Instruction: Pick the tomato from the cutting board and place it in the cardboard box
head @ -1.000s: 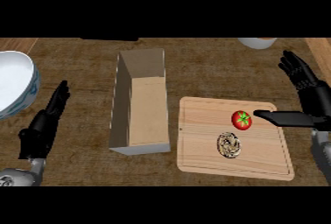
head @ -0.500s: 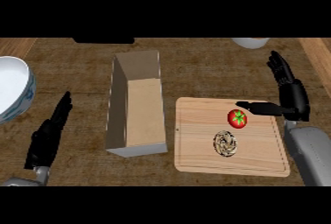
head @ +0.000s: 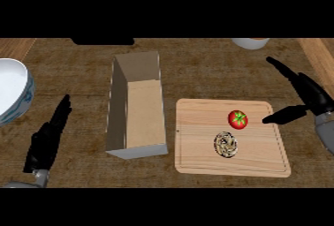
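While my right hand point(head: 312, 99) hangs at the right edge of the cutting board point(head: 195, 154), its fingers are stretched out straight and its thumb points left toward the tomato point(head: 238, 118), close to it but not touching. That hand holds nothing. The one tomato sits on the board's upper right part, red with a green stem on top. Just below and left of it lies one round, brownish, patterned thing point(head: 226, 144) that I cannot name for sure. To the left of the board stands one cardboard box point(head: 135, 110), long, open at the top. My left hand point(head: 49, 137) is held above the wooden surface point(head: 202, 66) well left of the box, fingers straight and open. One white bowl point(head: 12, 95) shows at the left edge, and one pale dish point(head: 250, 43) at the top.
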